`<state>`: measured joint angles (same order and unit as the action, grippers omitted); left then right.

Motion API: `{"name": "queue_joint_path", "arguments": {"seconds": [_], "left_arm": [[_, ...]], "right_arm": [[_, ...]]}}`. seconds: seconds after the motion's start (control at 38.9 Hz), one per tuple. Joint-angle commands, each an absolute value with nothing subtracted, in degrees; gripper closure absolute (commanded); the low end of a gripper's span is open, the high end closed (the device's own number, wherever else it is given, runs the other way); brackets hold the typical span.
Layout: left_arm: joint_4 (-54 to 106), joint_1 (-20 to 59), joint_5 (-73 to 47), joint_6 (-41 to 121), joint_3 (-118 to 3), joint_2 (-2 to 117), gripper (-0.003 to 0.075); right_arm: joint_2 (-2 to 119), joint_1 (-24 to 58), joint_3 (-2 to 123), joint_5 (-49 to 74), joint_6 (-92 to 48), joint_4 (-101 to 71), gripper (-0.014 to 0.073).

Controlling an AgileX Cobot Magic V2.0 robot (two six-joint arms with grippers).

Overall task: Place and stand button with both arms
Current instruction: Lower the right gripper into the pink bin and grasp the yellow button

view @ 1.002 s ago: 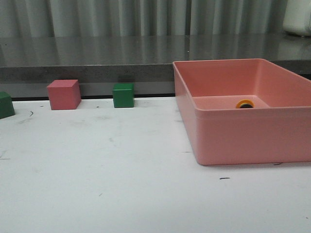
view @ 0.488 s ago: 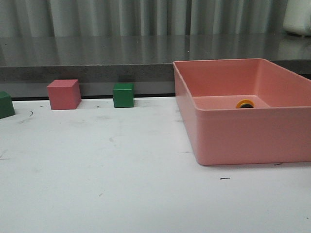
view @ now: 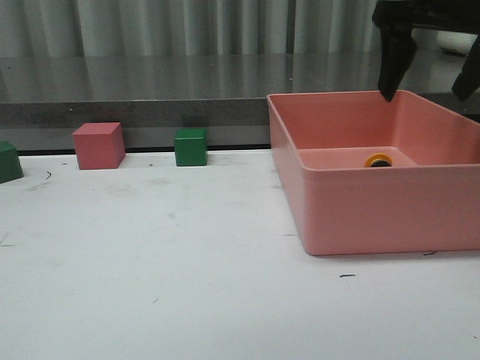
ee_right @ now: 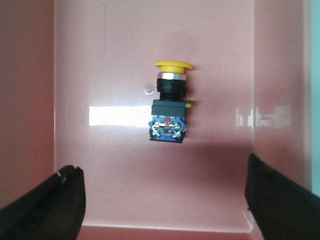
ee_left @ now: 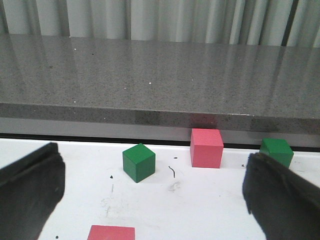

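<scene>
The button point(ee_right: 169, 102) lies on its side on the floor of the pink bin point(view: 360, 210), yellow cap pointing away from the bluish contacts. In the front view only its yellow cap point(view: 379, 160) shows over the bin's near wall. My right gripper point(view: 427, 86) hangs open above the bin at the top right of the front view; in the right wrist view point(ee_right: 165, 200) its jaws stand wide apart, with the button beyond them and untouched. My left gripper point(ee_left: 155, 200) is open and empty over the white table; it is out of the front view.
A pink cube point(view: 98, 145) and a green cube point(view: 190, 147) stand at the table's back edge, another green cube point(view: 9, 162) at the far left. In the left wrist view a further pink block point(ee_left: 111, 233) lies close ahead. A grey counter point(view: 150, 82) runs behind.
My right gripper has come into the front view at the top right, above the bin. The button and cubes have not moved.
</scene>
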<state>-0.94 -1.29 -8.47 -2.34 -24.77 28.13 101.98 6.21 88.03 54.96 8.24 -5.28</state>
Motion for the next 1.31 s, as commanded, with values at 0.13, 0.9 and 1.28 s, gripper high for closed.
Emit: {"name": "queue_joint_path", "arguments": {"seconds": [0.13,0.9,1.28], "left_arm": [[-0.7,-1.1,-3.5,-2.8,-27.0,28.6,0.0028],[-0.7,-1.1,-3.5,-2.8,-27.0,28.6,0.0028],[-0.7,-1.1,-3.5,-2.8,-26.8,28.6,0.0028]], "right_arm": [[108.0,6.5,95.3,53.7,9.3,-4.5,-0.0068],[120.8,7.3,100.4,53.3,9.3,-4.5,0.0029],[121.7,7.3,100.4,54.4,9.3,-4.5,0.0328]]}}
